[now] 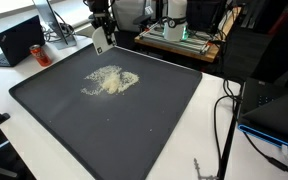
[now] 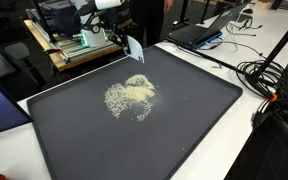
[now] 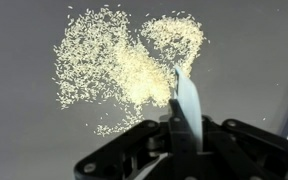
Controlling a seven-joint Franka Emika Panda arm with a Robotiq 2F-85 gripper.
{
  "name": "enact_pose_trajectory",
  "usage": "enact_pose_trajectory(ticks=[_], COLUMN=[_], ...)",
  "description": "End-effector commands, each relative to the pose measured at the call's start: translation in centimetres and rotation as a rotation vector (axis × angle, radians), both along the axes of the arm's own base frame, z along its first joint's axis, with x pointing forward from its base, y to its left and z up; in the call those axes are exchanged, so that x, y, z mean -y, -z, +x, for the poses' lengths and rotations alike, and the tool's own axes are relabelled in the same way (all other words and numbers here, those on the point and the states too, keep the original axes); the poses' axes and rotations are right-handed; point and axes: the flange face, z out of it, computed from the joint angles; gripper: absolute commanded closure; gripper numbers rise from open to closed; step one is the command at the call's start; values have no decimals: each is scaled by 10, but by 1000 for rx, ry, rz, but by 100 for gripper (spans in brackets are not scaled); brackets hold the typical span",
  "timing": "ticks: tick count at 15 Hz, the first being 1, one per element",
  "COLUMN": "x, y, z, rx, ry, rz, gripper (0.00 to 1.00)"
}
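While end effector [image 3: 179, 132] grips white scraper [image 3: 188, 100], rice pile [image 3: 114, 60] lies ahead, apart from blade

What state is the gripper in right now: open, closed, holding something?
Gripper: closed, clamped on a thin pale scraper.

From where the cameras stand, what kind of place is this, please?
Most likely a robotics lab or office workshop: an open laptop, loose black cables, and a machine on a wooden cart.
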Motion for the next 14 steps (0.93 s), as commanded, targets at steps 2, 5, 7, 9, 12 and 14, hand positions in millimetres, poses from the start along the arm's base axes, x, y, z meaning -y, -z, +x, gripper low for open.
enact_pose_trajectory(ticks=[2,5,7,9,12,14], x=[-30,-43,-50,-56,-66,-65], y=[13,32,47,63,85,83], z=[13,24,28,32,39,31], rx=[-7,7,8,-3,-51,-43], ry=[99,174,204,221,223,217], rz=[-43,-80,-121,-157,-185,-165], gripper=[99,99,99,99,99,96])
